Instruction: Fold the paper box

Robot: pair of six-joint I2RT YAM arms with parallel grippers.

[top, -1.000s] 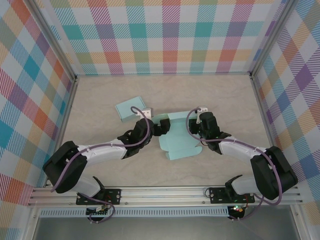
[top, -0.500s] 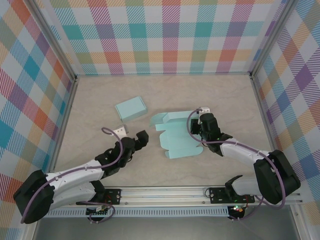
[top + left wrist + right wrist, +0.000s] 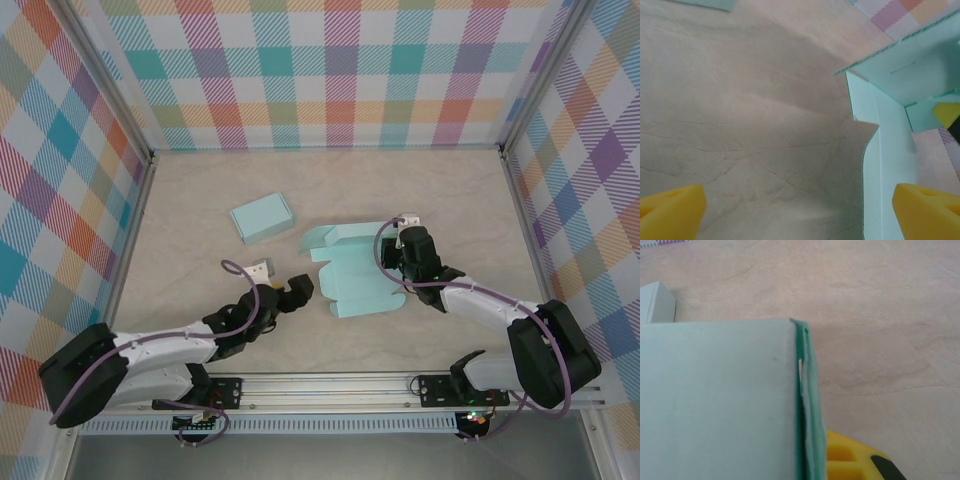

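Observation:
The light green paper box (image 3: 352, 275) lies partly unfolded at mid-table, with a flap raised at its far left corner. My right gripper (image 3: 401, 264) is shut on the box's right side; in the right wrist view the doubled green wall (image 3: 807, 405) runs between the jaws, with one yellow finger (image 3: 850, 460) beside it. My left gripper (image 3: 300, 288) is open, low over the table just left of the box. In the left wrist view its yellow fingertips (image 3: 670, 210) stand wide apart, the right one over the box's left panel (image 3: 890, 160). Nothing lies between them.
A second, closed light green box (image 3: 261, 218) sits to the far left of the open one; it also appears in the right wrist view as a box corner (image 3: 655, 302). Plaid walls enclose the table on three sides. Bare tabletop (image 3: 200, 270) lies beyond my left arm.
My left gripper let go of the box's left flap, drew back toward the near left, then came right again to the box's left edge. The right gripper has kept its grip.

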